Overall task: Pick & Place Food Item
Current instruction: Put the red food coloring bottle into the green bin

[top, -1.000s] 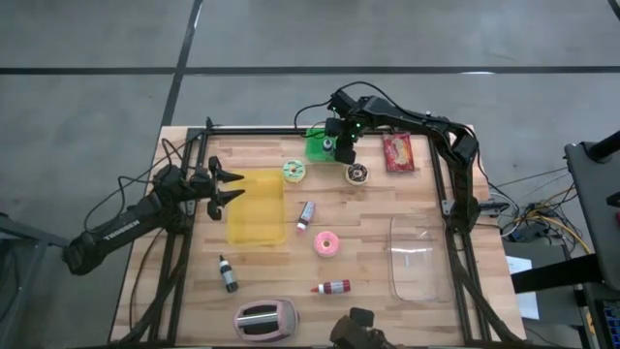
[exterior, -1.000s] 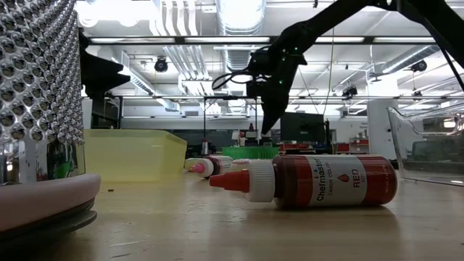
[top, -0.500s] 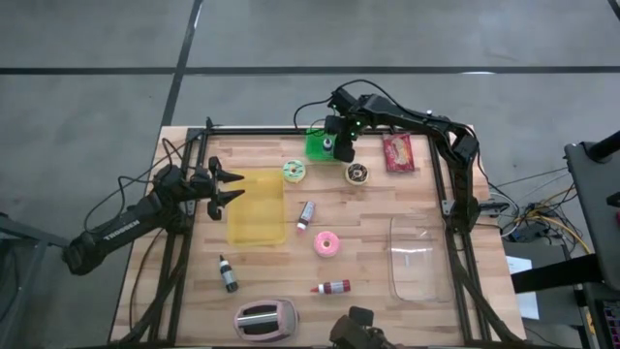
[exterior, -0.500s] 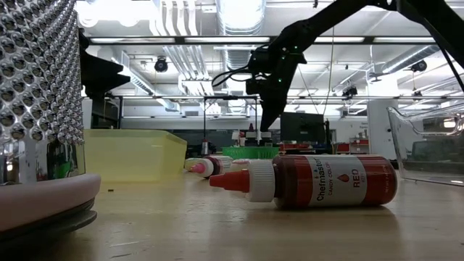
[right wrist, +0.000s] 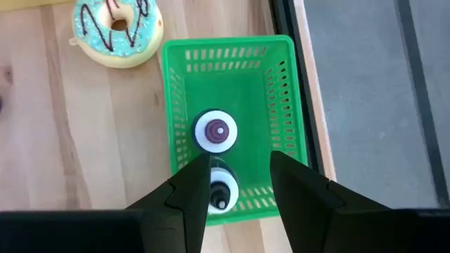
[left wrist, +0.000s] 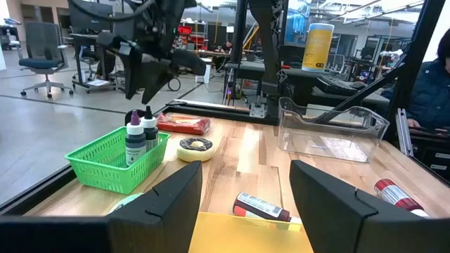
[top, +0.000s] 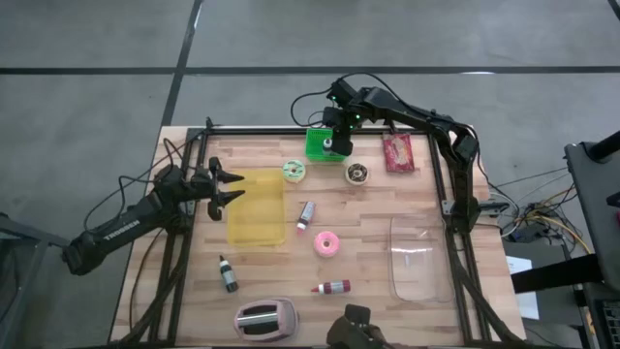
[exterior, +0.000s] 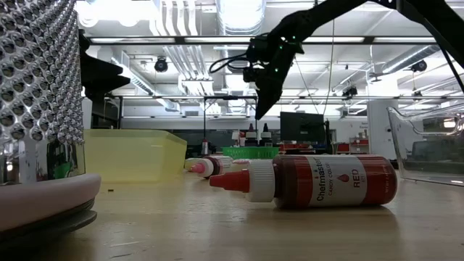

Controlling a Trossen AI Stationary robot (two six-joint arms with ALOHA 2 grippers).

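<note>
Evidently the right gripper [top: 332, 142] hovers empty, jaws parted, above the green basket [top: 315, 147] holding two upright bottles [right wrist: 218, 132], while the left gripper [top: 225, 185] waits open by the yellow bin [top: 256, 208].

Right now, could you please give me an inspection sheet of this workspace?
Surface: wooden table, black frame around it.
Job's things: green basket holding two bottles, purple-capped bottle and black-tipped bottle; teal donut beside it.
Clutter: yellow bin, pink donut, chocolate donut, red bottle, clear container, red packet, grater.
Grippers: right gripper above the basket, holding nothing; left gripper open beside the bin.
Cables: bundle off the table's right.
Surroundings: person seated beyond the table.
</note>
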